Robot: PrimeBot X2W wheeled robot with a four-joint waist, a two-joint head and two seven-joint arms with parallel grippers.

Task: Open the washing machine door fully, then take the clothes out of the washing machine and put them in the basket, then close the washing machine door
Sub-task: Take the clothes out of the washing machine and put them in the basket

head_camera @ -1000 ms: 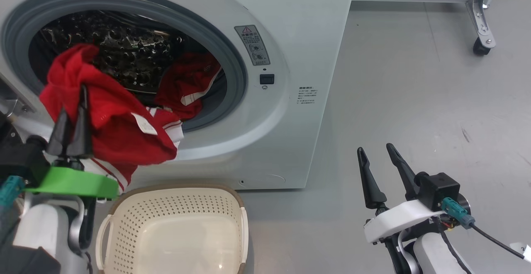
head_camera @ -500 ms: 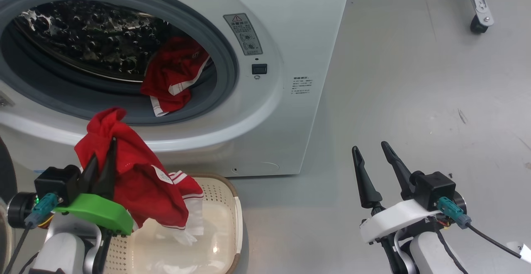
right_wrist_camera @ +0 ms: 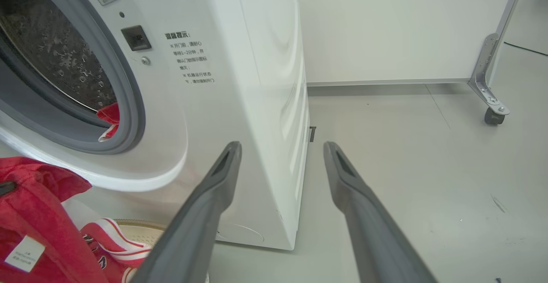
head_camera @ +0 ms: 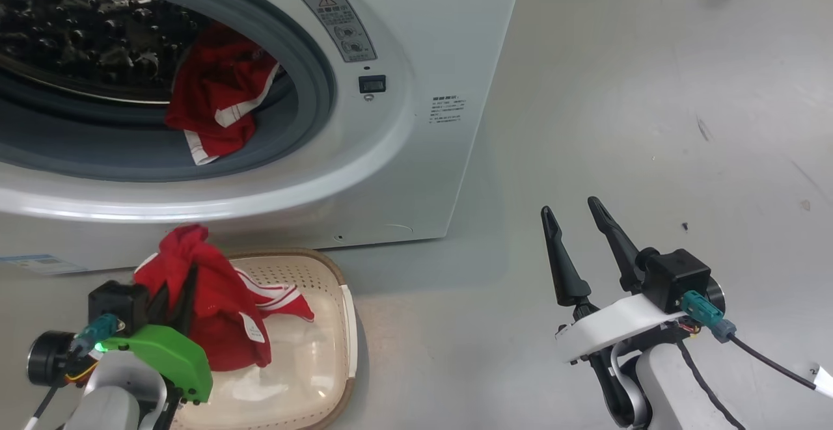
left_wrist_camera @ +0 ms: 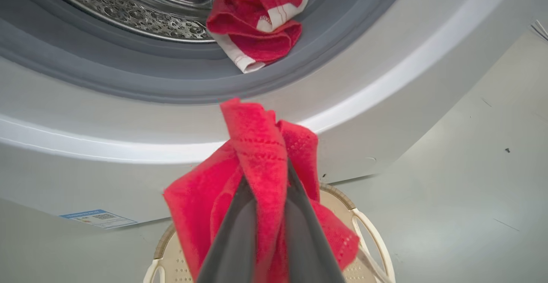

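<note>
The red garment point(head_camera: 221, 326) pinched in the left gripper point(head_camera: 185, 280), draped partly into the basket point(head_camera: 325, 267) below the washing machine point(head_camera: 416, 157), is best lowered inside the rim before being released, while the right gripper point(head_camera: 569, 205) is held spread and empty, well aside.

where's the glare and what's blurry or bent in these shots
head view: bright glare spot on the basket floor, a shiny streak along the washing machine front; left wrist view: the left pincer, shut on the red garment, looks soft up close, and the machine's front bows; right wrist view: the right pincer blurs near the lens.
</note>
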